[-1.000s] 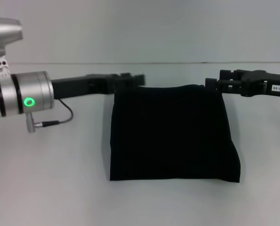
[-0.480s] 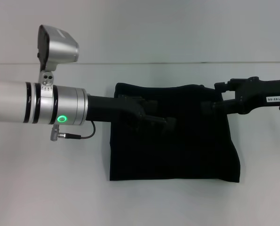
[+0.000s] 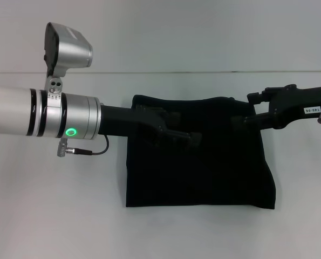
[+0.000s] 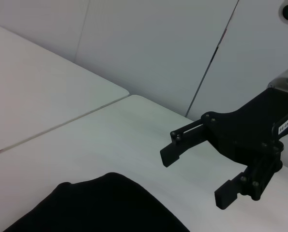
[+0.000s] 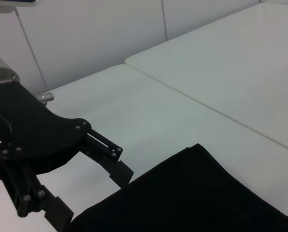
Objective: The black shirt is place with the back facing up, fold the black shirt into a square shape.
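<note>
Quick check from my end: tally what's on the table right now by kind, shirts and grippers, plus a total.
Shirts: 1, the black shirt, folded into a rough square.
Grippers: 2, the left gripper over the shirt and the right gripper at its far right corner, both open.
Total: 3.

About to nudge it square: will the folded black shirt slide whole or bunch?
Likely bunches: the black shirt is soft, with sagging rounded edges. Folded layers may shift apart. Probably light; both open hands, left hand and right hand, could drag it.

A plain white table [image 3: 52, 216] fills the foreground. Behind the table lies another white tabletop [image 3: 203, 32], meeting the table's far edge in a thin straight line.
</note>
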### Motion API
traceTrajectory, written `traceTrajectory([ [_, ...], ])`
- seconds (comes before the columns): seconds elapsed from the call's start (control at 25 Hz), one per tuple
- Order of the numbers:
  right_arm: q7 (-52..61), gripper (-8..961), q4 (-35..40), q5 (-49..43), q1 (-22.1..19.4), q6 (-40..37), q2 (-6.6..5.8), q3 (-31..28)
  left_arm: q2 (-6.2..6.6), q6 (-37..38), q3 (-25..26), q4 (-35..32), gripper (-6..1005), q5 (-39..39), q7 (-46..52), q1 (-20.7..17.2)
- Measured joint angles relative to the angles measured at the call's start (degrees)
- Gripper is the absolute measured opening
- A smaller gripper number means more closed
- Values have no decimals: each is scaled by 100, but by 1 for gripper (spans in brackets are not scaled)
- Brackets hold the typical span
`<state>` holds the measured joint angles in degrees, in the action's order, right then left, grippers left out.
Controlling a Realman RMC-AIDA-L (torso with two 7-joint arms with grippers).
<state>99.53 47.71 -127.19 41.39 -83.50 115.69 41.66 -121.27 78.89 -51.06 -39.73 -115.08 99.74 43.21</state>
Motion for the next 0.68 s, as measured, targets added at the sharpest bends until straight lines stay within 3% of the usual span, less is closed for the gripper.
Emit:
traceTrajectory([
  [0.68, 179, 940, -5, 0, -61, -91, -33, 44, -21, -23, 0, 0, 887, 24, -5, 0],
])
